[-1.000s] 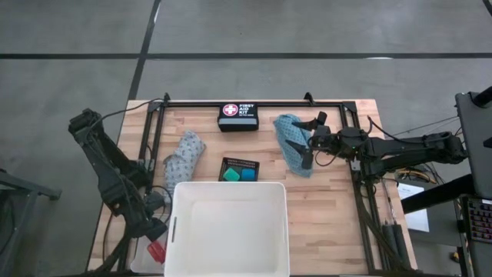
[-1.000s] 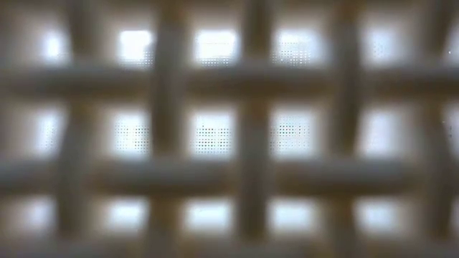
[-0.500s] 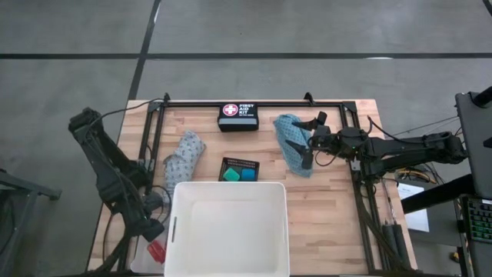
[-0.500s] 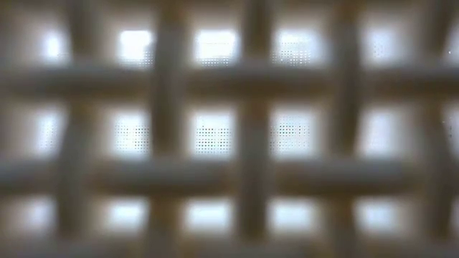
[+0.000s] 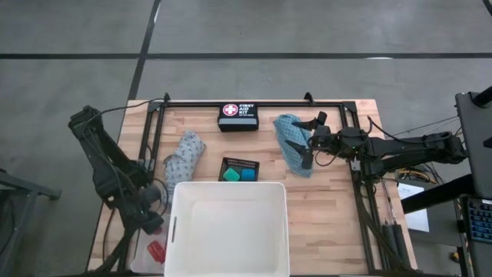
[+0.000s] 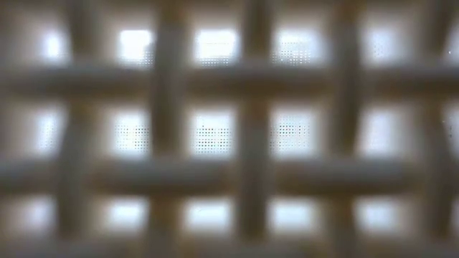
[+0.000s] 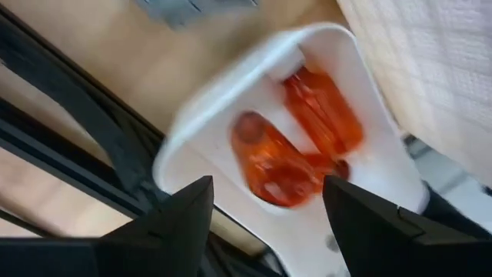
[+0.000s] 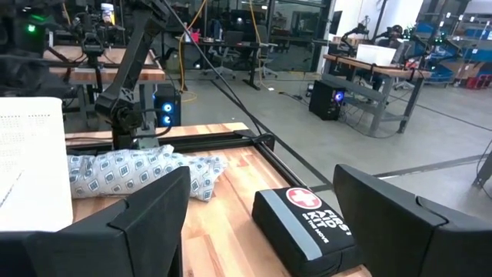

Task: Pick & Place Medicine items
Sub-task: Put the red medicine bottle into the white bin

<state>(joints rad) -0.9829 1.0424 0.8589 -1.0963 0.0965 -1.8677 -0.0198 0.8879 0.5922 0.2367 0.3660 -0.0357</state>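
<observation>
- The left gripper (image 5: 151,223) hangs at the table's near left corner, just beside the big white tub (image 5: 229,228); its fingers (image 7: 173,223) stand apart with nothing between them.
- Directly past those fingers, two red bottles (image 7: 296,138) lie side by side in a small white dish (image 7: 196,131); from above, the red (image 5: 157,251) shows at the tub's left side.
- The right gripper (image 5: 309,141) is stretched across the far right of the table, over the teal cloth (image 5: 290,143), which lies crumpled on the wood; its fingers (image 8: 138,219) are spread wide and hold nothing.
- The grey patterned cloth (image 5: 184,156) lies left of centre, near the left frame rail (image 5: 151,138).
- A black mesh tray (image 5: 241,169) sits just beyond the tub's far rim, holding a green tub (image 5: 231,175) and a blue tub (image 5: 247,175) side by side.
- A black first aid kit (image 5: 237,117) rests against the far rail, well apart from both grippers.
- The low camera shows only a blurred pale lattice (image 6: 229,129) filling its view.
</observation>
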